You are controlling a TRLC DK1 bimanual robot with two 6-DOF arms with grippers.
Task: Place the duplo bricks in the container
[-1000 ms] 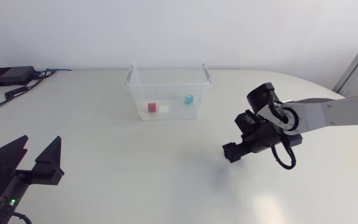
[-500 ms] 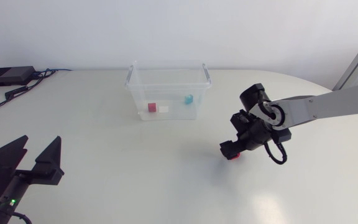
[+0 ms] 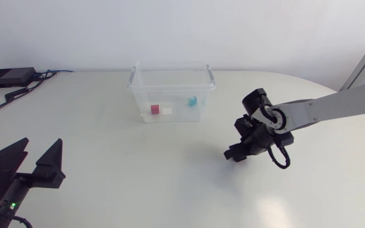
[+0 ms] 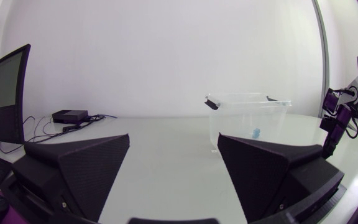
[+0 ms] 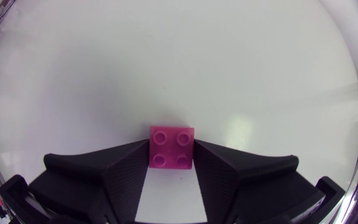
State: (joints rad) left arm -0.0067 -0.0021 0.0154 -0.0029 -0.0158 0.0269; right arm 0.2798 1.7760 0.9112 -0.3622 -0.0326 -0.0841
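Note:
A magenta duplo brick (image 5: 171, 155) sits on the white table between the fingers of my right gripper (image 5: 171, 145), which press on it from both sides. In the head view that gripper (image 3: 236, 154) points down at the table right of centre and hides the brick. The clear plastic container (image 3: 172, 75) stands at the back middle, holding a red brick (image 3: 154, 109), a white brick (image 3: 166, 111) and a teal brick (image 3: 192, 100). My left gripper (image 3: 35, 166) rests open at the near left corner, far from everything. Ahead of its fingers (image 4: 79, 168) stands the container (image 4: 248, 106).
A black box (image 3: 8, 77) with cables lies at the table's back left corner. My right arm (image 3: 334, 107) comes in from the right edge. Bare tabletop stretches between the right gripper and the container.
My right gripper shifted slightly left, came down over the magenta brick and closed its fingers on it. The left arm has stayed still.

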